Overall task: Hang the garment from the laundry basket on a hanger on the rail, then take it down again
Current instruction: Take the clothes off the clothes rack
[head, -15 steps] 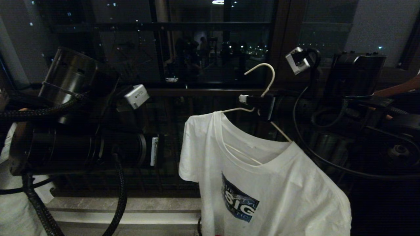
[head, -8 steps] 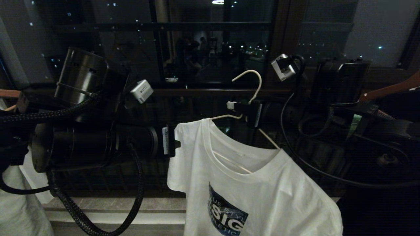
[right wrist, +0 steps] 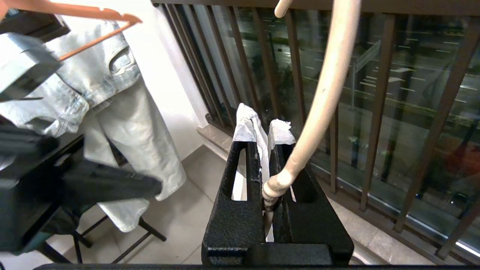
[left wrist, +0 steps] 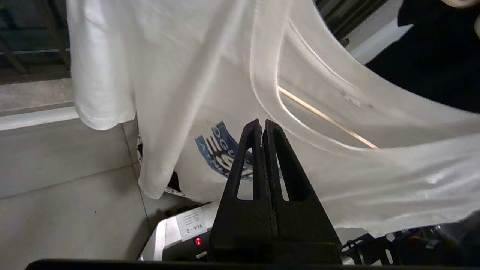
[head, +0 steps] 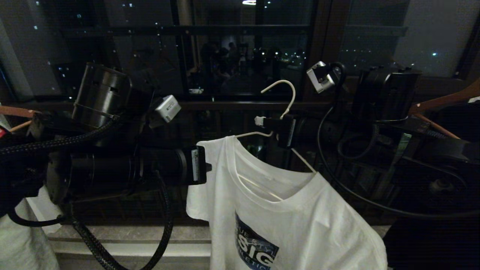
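Note:
The garment (head: 300, 217), a white T-shirt with a dark blue print (head: 257, 251), hangs on the thin white hanger (head: 288, 95). My right gripper (head: 261, 121) is shut on the hanger's twisted neck (right wrist: 275, 183) and holds it up in front of the dark window; its fingertips (right wrist: 245, 125) are wrapped in white. My left gripper (left wrist: 261, 123) is shut and empty, pointing at the shirt's front beside the collar. In the head view the left arm's end (head: 198, 165) is at the shirt's shoulder. A sliver of the laundry basket's patterned rim (left wrist: 173, 190) peeks from behind the shirt. The rail is out of view.
Orange-brown hangers show at the far right (head: 442, 100) and far left (head: 15, 111). A pale denim garment (right wrist: 112, 112) hangs beside the white wall. The dark balcony railing (right wrist: 378, 112) stands just beyond the hanger, above a stone ledge (head: 131, 240).
My right gripper has carried the hanger and shirt to the left and a little down. The left arm has swung right, up to the shirt's shoulder.

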